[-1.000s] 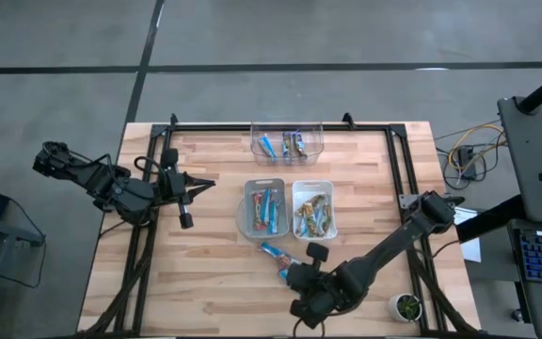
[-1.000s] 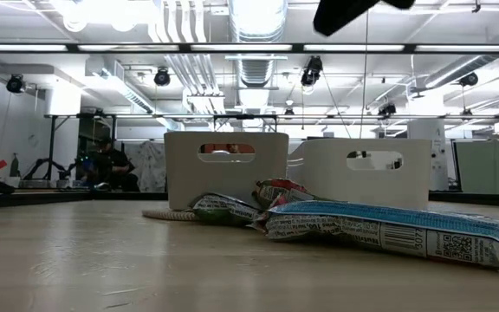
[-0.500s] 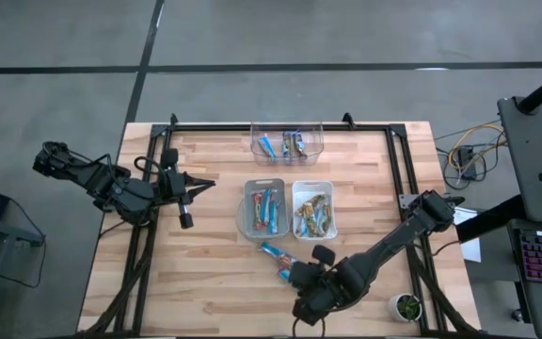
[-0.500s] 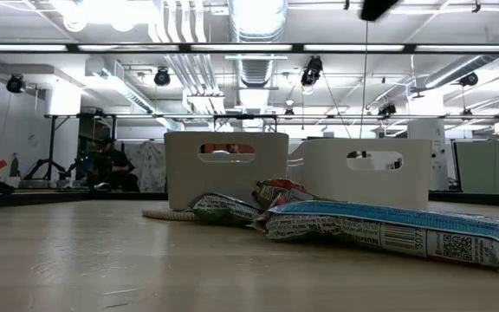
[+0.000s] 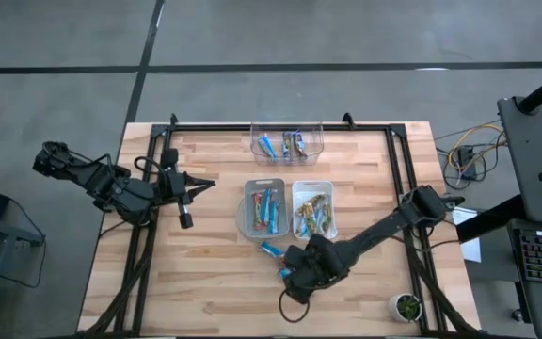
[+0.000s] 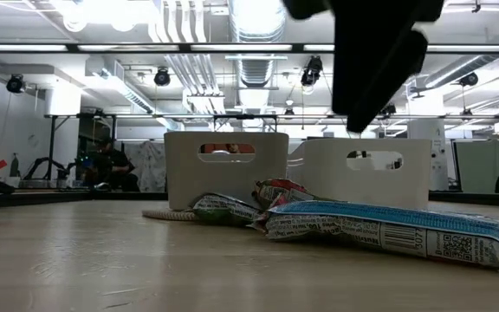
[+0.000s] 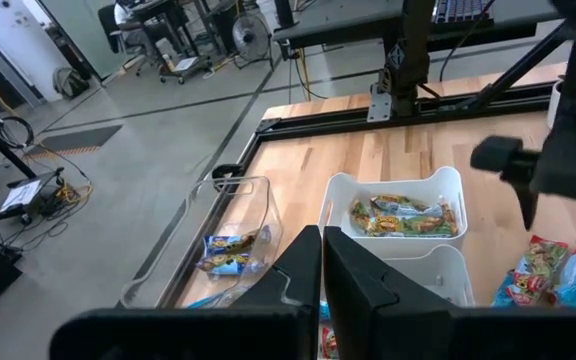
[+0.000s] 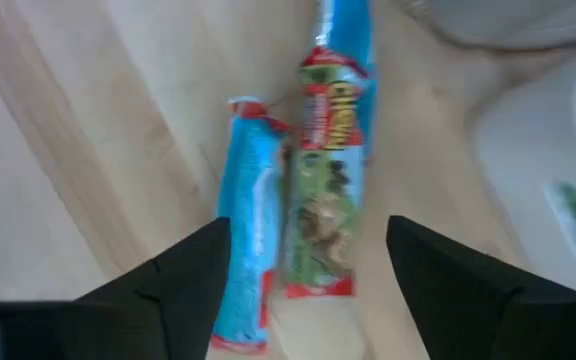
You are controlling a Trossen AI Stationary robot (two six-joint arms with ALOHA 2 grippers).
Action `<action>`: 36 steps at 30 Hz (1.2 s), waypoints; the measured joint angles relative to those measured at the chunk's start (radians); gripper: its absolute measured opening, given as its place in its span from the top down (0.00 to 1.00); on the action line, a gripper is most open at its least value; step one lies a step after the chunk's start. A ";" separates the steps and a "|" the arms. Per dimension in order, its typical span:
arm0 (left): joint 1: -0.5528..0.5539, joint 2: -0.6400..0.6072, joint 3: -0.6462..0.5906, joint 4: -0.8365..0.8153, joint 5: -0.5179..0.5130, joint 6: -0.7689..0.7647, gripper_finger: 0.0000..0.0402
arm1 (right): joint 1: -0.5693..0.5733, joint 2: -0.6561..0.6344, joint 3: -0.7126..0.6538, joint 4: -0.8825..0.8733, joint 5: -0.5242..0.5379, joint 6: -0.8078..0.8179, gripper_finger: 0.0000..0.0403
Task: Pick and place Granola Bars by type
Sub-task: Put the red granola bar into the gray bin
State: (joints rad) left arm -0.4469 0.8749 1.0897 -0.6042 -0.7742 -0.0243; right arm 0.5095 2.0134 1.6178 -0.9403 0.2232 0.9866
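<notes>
We see the right claw (image 5: 290,273) low over the near middle of the wooden table (image 5: 210,254), just near of the two bins. Its fingers (image 8: 183,275) stand wide apart and hold nothing. In the right wrist view two loose bars lie side by side on the wood in the gap between those fingers: a blue bar (image 8: 248,225) and, touching it, a green bar (image 8: 323,215) with a red end. From above we make out the blue bar (image 5: 272,250) poking out on the far left side of the claw, with the green one (image 5: 284,270) mostly covered by the gripper. In the low view both lie flat on the table, the blue bar (image 6: 388,232) nearest the camera and the green bar (image 6: 223,208) behind it, while the dark arm hangs above them.

Just beyond these bars sit a grey bin (image 5: 246,209) on the left, holding mostly blue bars, and a white bin (image 5: 295,188) on the right, holding greenish-gold ones. A clear bin (image 5: 256,132) at the far edge of the table holds a few more bars of both kinds.

The left claw (image 5: 193,184) waits at the left side of the table, well apart from the bars, its fingers (image 7: 308,270) pressed together on nothing.
</notes>
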 joint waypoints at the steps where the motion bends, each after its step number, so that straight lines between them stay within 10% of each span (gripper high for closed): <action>1: 0.000 0.000 0.000 -0.001 0.000 0.000 1.00 | -0.008 0.000 -0.014 0.029 -0.014 -0.007 0.34; 36: 0.000 0.000 0.000 -0.002 0.018 -0.002 1.00 | -0.058 0.000 -0.228 0.253 -0.090 -0.066 0.37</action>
State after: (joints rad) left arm -0.4466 0.8749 1.0897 -0.6064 -0.7559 -0.0265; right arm 0.4519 2.0136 1.3899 -0.6872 0.1335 0.9211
